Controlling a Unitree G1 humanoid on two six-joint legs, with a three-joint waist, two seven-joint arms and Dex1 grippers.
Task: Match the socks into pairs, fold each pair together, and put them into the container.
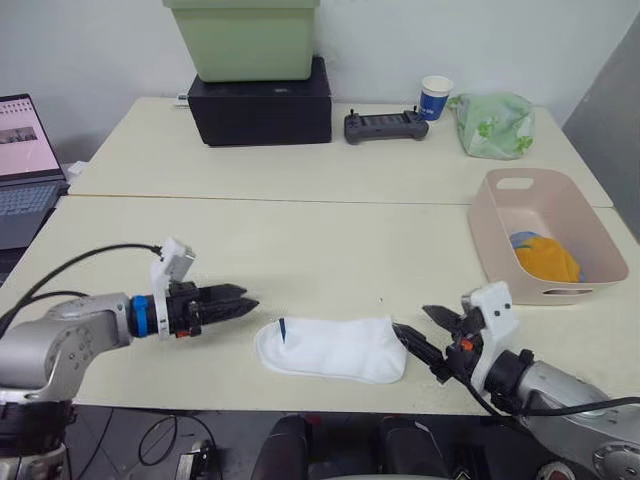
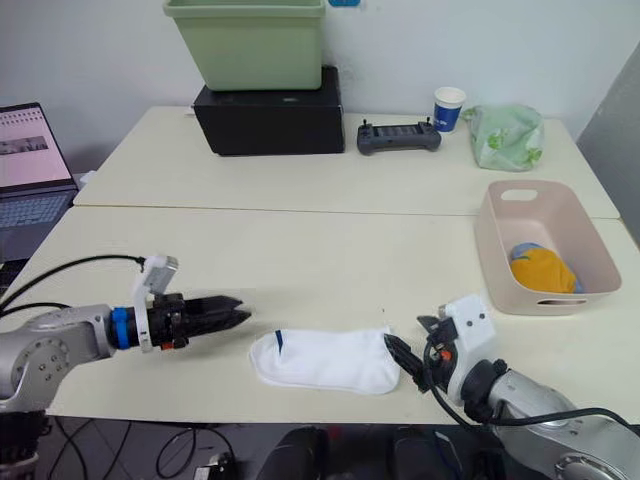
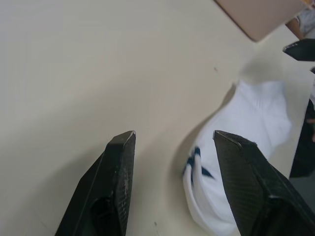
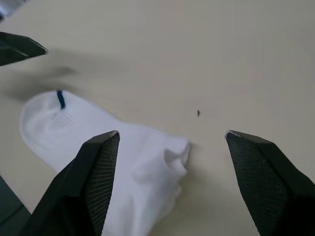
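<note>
Left eye view: white socks (image 1: 332, 348) with a dark blue mark lay flat near the front edge of the cream worktop (image 1: 300, 240). The left tool (image 1: 240, 300) hovered just beside the marked end, at the socks' 9 o'clock, clear of the fabric. The right tool (image 1: 420, 322) stood at the socks' 3 o'clock, its lower finger at the fabric edge; contact could not be confirmed. The pink container (image 1: 545, 235) sat at 2 o'clock from the socks, holding a mustard-orange sock (image 1: 547, 260) over a light blue sock (image 1: 522, 240). A green tub (image 1: 245, 38) rested on a black box (image 1: 262, 105) at the far side.

Left wrist view: the left tool's fingers (image 3: 115, 182) stood spread apart, holding nothing, bare worktop and the marked end of the socks between them.

Right wrist view: the right tool's fingers (image 4: 96, 172) stood wide apart and empty, with the socks' rumpled end between them.
</note>
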